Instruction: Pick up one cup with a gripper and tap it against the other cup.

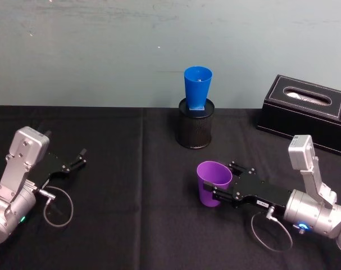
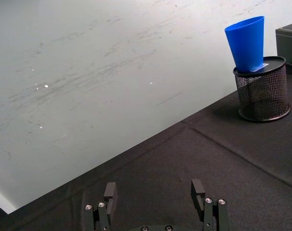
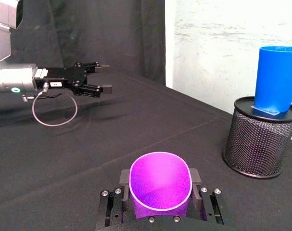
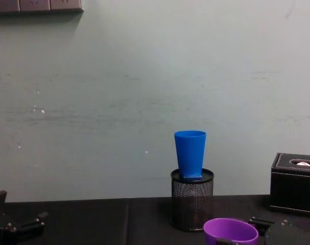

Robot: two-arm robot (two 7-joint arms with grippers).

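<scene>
With my right claw (image 1: 223,188) clamped on the tapered purple plastic cup (image 1: 213,183), I should let go of it on the table (image 1: 131,225), then draw back, the bright blue plastic cup (image 1: 198,87) perched on top of the black mesh holder (image 1: 194,128), my left claw (image 1: 76,159) resting open.

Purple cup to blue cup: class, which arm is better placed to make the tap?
Right. The right gripper already brackets the purple cup, near the blue cup; the left gripper sits open, far off.

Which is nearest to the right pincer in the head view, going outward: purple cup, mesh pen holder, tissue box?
1. Purple cup, between the right pincer's fingers.
2. Mesh pen holder, farther back and to its left, with the blue cup standing on top of it.
3. Tissue box, at the far right; too close to the holder to rank firmly.
</scene>
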